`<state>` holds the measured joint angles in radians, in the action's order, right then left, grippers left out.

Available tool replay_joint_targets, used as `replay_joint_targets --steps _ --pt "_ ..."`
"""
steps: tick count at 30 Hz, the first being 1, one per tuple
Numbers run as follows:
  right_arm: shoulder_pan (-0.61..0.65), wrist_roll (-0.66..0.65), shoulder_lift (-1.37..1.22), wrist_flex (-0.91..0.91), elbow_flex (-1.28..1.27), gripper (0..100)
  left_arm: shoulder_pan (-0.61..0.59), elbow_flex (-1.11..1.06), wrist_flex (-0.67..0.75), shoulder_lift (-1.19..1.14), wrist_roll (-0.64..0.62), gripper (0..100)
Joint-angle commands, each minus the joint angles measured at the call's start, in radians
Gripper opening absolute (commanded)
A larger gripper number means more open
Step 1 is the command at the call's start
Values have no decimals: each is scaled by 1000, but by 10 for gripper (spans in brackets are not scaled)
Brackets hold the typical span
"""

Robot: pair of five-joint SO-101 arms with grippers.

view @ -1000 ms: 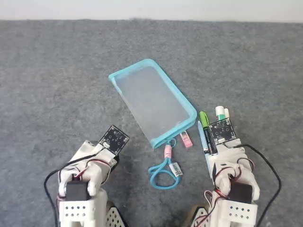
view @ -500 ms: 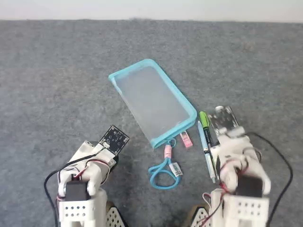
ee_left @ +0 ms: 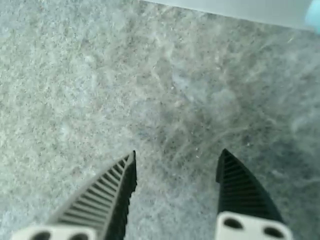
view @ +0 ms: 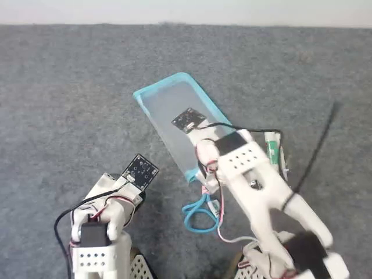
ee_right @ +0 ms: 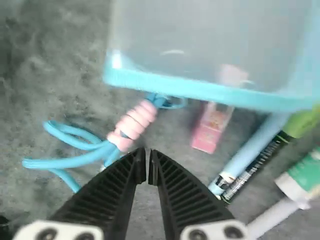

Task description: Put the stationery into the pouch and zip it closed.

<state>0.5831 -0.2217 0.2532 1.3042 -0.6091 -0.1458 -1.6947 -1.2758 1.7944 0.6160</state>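
The clear pouch (view: 174, 110) with a teal edge lies flat mid-table. My right arm (view: 244, 160) stretches over its near corner. In the right wrist view my right gripper (ee_right: 148, 153) is shut on nothing, just short of the pink beaded zipper pull (ee_right: 134, 124) and the blue cord loop (ee_right: 70, 150). A pink clip (ee_right: 212, 127), a light blue pen (ee_right: 250, 155), a green highlighter (ee_right: 300, 122) and a white-green marker (ee_right: 300, 182) lie beside the pouch's edge (ee_right: 200, 90). My left gripper (ee_left: 177, 157) hangs open over bare carpet.
Grey carpet covers the whole table. The left arm (view: 110, 203) sits at the near left, apart from the pouch. The blue cord loop (view: 197, 212) lies between the two arm bases. A cable arcs off the right arm at the right.
My right arm has swung forward and to the left, from beside the pens to over the pouch's near corner, and now covers most of the pens and the clip. The left arm has stayed still.
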Motion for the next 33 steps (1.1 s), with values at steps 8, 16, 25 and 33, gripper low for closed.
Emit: replay_joint_targets --steps 8,16,25,33 --pt "53 253 -41 12 87 242 -8 8 -2 6 14 244" --pt "185 358 -42 1 84 256 -8 8 0 6 14 244" --pt "130 362 -150 -128 40 256 -8 8 -3 5 14 244" --pt "91 365 -259 -179 40 246 -8 8 -3 5 14 244"
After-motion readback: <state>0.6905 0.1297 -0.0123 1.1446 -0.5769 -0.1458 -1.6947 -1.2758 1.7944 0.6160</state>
